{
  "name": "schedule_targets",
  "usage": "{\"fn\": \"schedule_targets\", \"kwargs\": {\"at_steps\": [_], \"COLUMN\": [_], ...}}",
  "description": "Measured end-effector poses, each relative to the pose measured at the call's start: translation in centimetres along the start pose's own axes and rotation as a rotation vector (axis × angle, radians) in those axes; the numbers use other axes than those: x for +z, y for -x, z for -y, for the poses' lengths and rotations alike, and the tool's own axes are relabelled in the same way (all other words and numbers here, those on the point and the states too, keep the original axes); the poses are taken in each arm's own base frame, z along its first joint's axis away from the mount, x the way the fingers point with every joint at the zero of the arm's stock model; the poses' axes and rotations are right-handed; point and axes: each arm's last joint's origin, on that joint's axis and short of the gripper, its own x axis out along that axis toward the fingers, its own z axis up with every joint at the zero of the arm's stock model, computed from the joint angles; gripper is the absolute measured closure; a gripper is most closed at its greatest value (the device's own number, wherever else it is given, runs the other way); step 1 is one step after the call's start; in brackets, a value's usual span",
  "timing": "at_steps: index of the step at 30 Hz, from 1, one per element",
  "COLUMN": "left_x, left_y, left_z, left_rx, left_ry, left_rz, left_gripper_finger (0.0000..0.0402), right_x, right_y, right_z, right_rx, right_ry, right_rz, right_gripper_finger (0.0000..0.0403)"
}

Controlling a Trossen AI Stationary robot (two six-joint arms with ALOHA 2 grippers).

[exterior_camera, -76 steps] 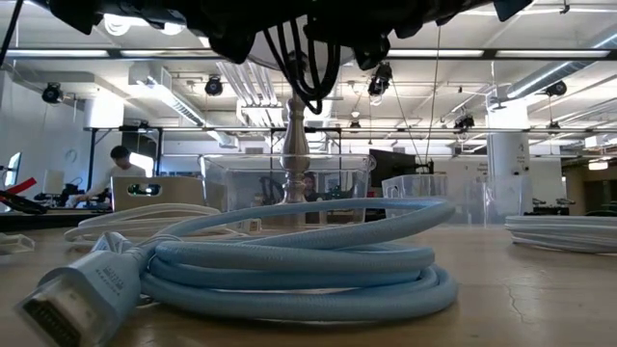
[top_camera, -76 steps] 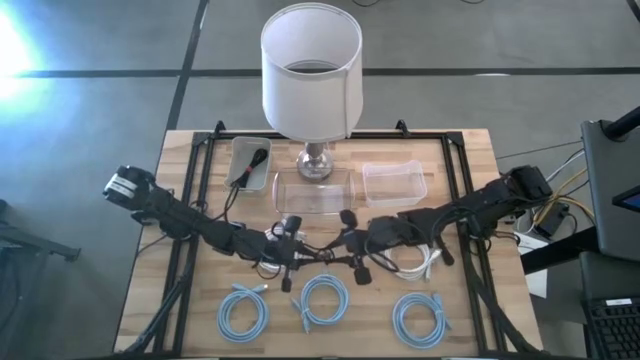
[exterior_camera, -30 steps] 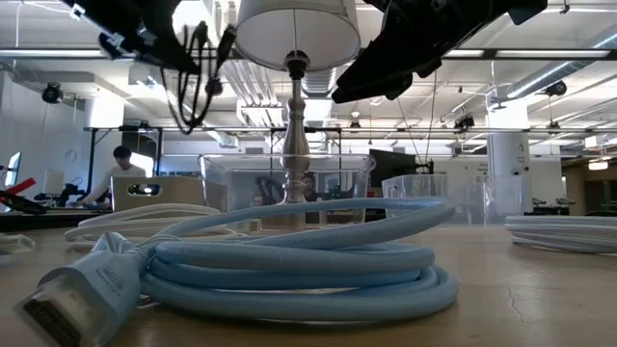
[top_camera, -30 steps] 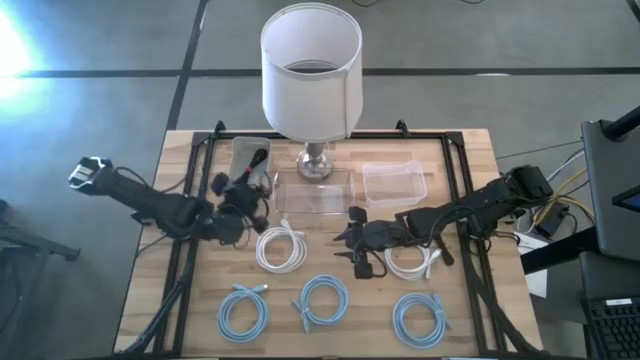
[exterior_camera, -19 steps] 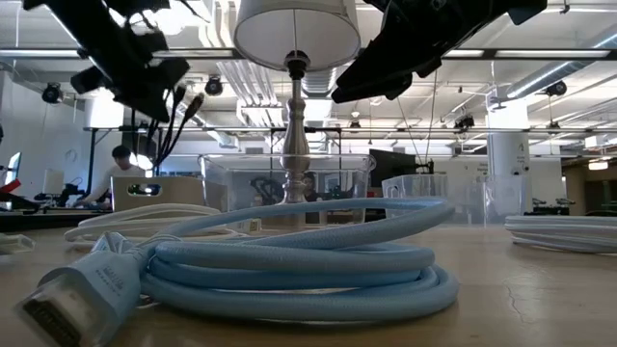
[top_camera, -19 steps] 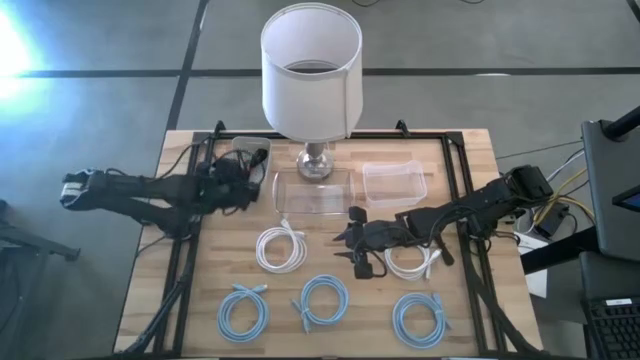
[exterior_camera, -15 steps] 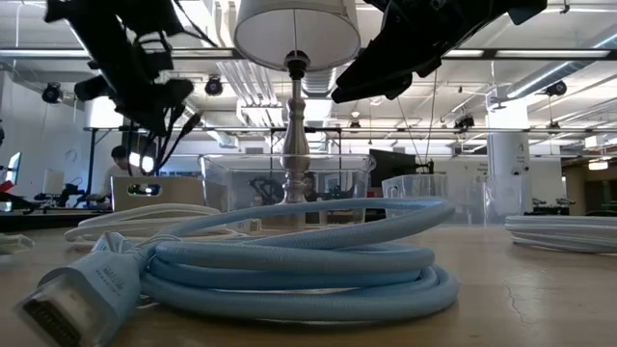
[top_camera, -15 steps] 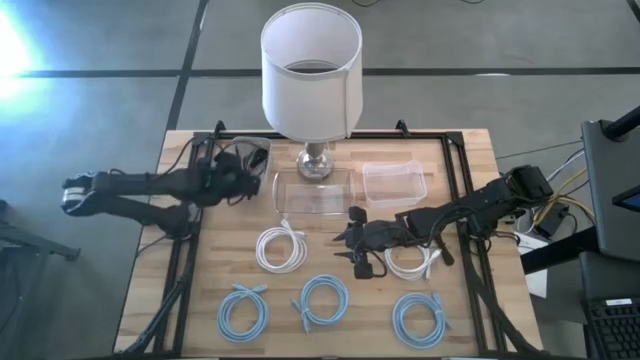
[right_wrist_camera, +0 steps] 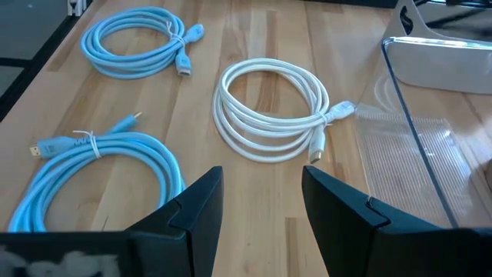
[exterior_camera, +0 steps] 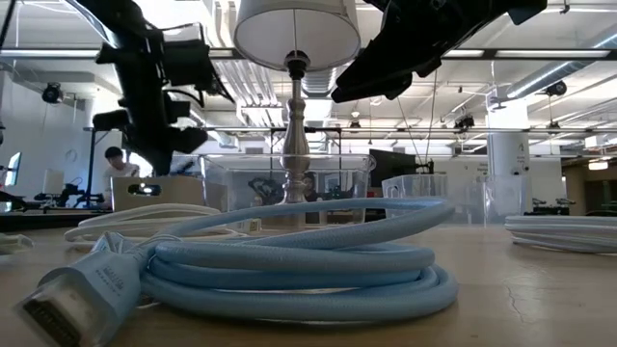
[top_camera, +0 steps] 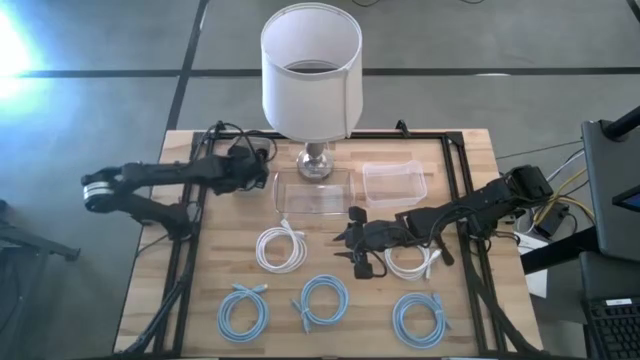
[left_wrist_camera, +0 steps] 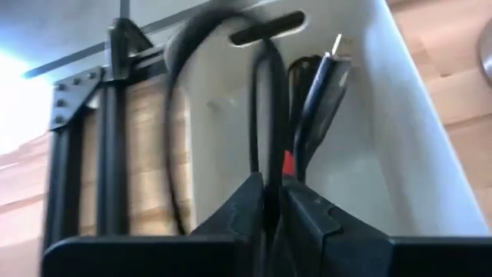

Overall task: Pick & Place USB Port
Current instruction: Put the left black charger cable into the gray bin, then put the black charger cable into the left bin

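Left gripper (left_wrist_camera: 273, 201) clamped on black USB cable (left_wrist_camera: 265, 115), dangling ahead into white bin (left_wrist_camera: 384, 115); right gripper (right_wrist_camera: 261, 192) spread apart, idle.

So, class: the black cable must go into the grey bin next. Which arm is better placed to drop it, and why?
Left. Its tool is shut on the black cable directly over the grey bin. The right tool hangs open above the white cable, mid-table.
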Motion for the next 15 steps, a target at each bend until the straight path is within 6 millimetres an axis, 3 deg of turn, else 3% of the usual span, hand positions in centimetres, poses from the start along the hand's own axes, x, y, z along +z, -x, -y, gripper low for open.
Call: {"fn": "schedule_targets", "kwargs": {"at_steps": [8,15], "left_x": [0.1,0.5], "left_y": [-1.8,-1.7], "left_z": [2.1,2.6], "left_rx": [-0.008,-0.032], "left_ry": [-0.073,-0.130], "left_rz": [-0.014,-0.030], "left_gripper_finger": [0.0307,0.0273], "right_x": [0.0,0.0], "right_y": [0.0,0.0], "right_z": [0.0,0.0], "right_rx": [0.000,0.000], "right_ry": [0.000,-0.015], "right_rz": [0.000,0.000], "right_gripper_finger": [0.0236,0.0242]}}
